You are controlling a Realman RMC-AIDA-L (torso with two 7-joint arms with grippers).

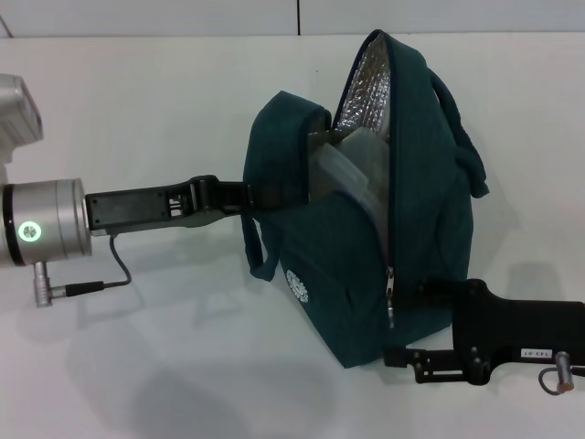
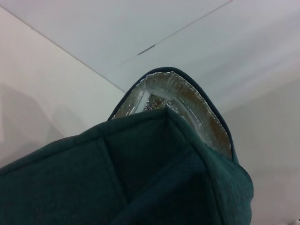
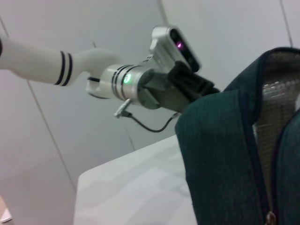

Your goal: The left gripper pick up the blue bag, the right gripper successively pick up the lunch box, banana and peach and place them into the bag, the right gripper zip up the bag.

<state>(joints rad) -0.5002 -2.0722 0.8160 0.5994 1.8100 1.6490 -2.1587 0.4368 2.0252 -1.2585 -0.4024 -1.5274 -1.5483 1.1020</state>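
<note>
Zipping step, judged from the layout. Head view: left gripper point(image 1: 239, 196) clamped on blue bag's upper side, holding the mouth up; lunch box point(image 1: 352, 174) inside; banana, peach not visible. Right gripper point(image 1: 402, 297) at the zipper pull point(image 1: 390, 297); jaws open.

Left wrist view: foil lining point(image 2: 178, 96) exposed, mouth mostly open.

Right wrist view: zipper low. Next: grip pull, draw it along the track.

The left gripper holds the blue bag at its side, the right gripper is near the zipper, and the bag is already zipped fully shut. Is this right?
Not quite. The blue bag is partly open: the head view shows silver lining and the lunch box through the gap. The left gripper does hold its side, and the right gripper is near the zipper.
</note>
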